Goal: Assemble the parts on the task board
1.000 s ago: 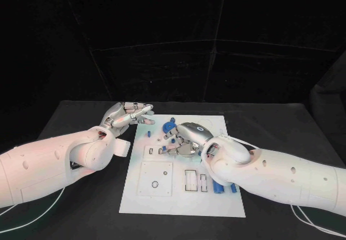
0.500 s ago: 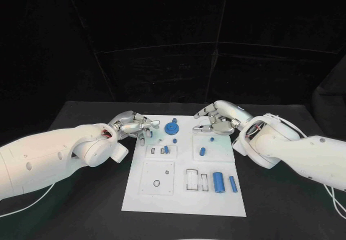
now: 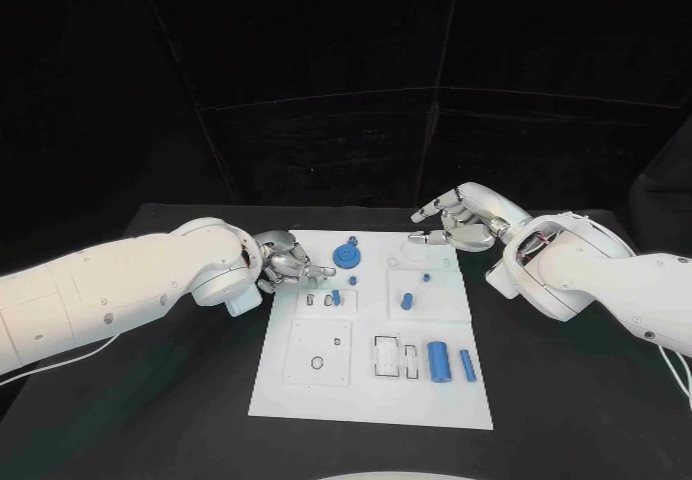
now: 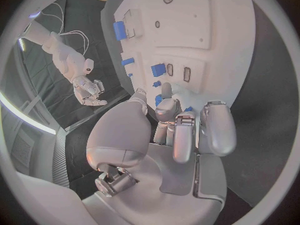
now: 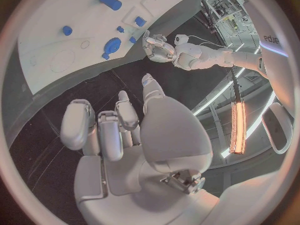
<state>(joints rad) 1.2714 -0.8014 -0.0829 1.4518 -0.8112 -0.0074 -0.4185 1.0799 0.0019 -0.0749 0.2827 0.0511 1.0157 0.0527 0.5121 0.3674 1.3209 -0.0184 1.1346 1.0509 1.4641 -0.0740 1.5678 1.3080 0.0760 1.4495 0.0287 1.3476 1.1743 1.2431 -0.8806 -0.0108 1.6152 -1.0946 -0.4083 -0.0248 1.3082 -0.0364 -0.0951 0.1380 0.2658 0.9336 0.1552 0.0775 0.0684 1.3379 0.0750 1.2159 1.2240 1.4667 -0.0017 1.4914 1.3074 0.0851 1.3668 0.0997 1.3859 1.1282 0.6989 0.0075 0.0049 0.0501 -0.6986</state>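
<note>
While left hand (image 3: 286, 262) curls empty over the task board (image 3: 378, 400); right hand (image 3: 462, 222) likewise.

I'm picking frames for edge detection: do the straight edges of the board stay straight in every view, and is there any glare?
Head view: the flat white task board keeps straight edges on the black table, evenly lit, no glare. Left wrist view: the board's edges bow strongly. Right wrist view: the edge curves too, and a bright strip lamp blooms.
</note>
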